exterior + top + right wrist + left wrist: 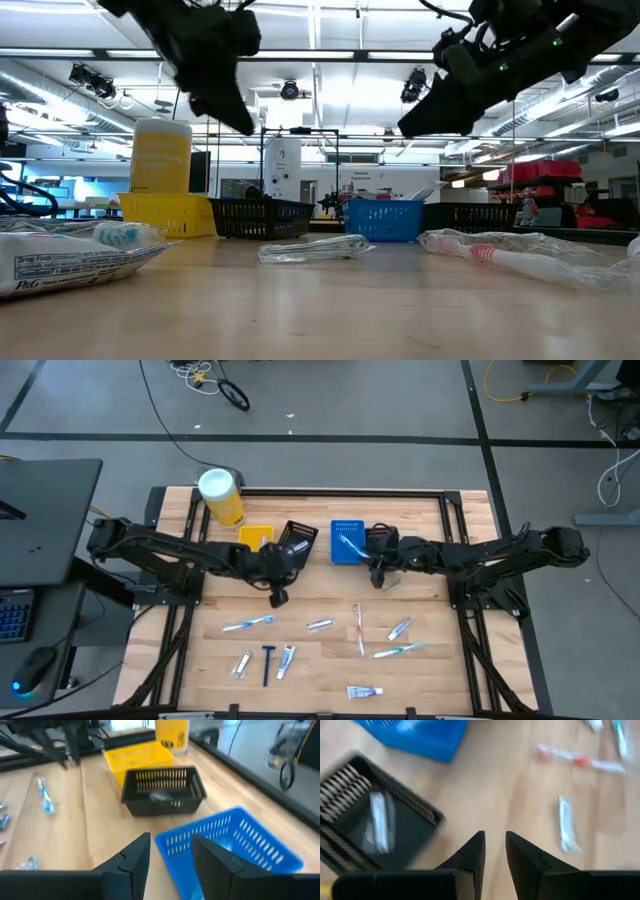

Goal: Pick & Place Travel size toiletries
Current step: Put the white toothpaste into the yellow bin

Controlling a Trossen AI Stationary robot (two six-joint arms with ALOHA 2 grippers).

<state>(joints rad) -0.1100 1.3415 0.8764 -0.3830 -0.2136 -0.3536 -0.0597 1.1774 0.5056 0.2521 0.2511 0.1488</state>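
Toiletries lie loose on the table's near half: a light-blue toothbrush [248, 624], a silver tube [319, 624], a red-white brush [358, 630], a dark razor [267, 663] and more tubes. A tube [379, 822] lies in the black bin [296, 542], and a toothbrush [348, 543] in the blue bin [347, 550]. My left gripper [278, 596] [495, 847] hangs above bare wood just near of the black bin, narrowly open and holding nothing. My right gripper [380, 574] [171, 847] hovers at the blue bin's right near corner, open and holding nothing.
The yellow bin [255, 537], black bin and blue bin stand in a row on the table's far part. The big yellow canister [220, 496] with a white lid is at the far left. Bare wood lies between the bins and the loose items. A clear-wrapped item [315, 248] lies in the low foreground.
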